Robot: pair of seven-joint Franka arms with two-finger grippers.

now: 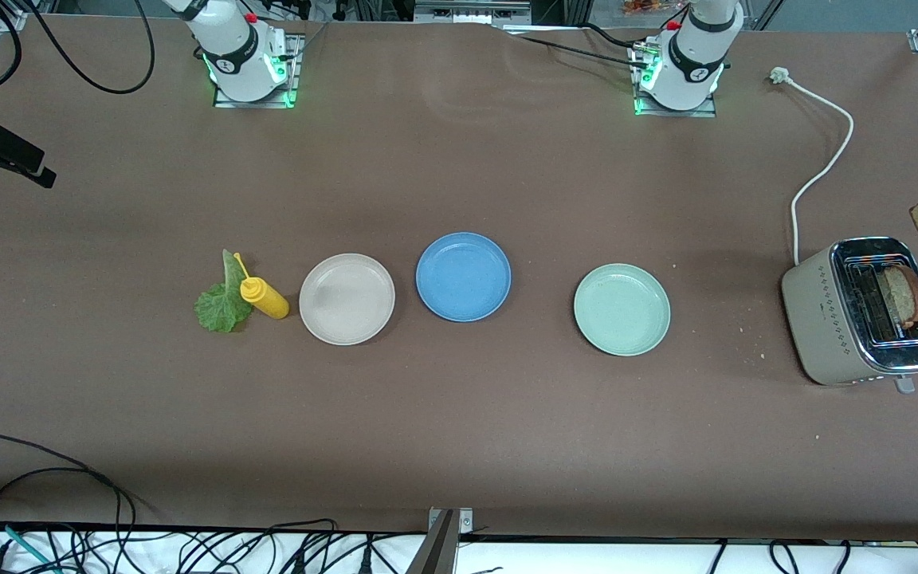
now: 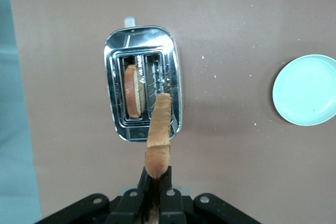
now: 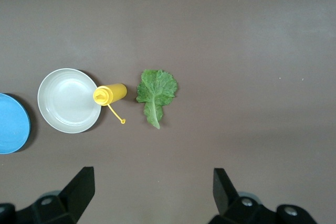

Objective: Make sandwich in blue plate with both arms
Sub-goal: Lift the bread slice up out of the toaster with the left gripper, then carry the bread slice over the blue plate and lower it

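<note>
The blue plate (image 1: 463, 277) is bare: the left gripper (image 2: 155, 184), clamped on one bread slice (image 2: 159, 132), hangs over the toaster (image 1: 865, 311), while the right gripper (image 3: 152, 190), spread wide, waits over the lettuce leaf (image 3: 155, 93).

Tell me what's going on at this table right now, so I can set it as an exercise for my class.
A sandwich is just getting started. The left gripper, jaws shut on a bread slice, holds it up over the toaster, where a second slice sits in a slot. The right gripper hangs with jaws open over the lettuce leaf, which lies on the table beside the yellow squeeze bottle. The blue plate has nothing on it, like the beige plate and the mint-green plate on either side of it.
</note>
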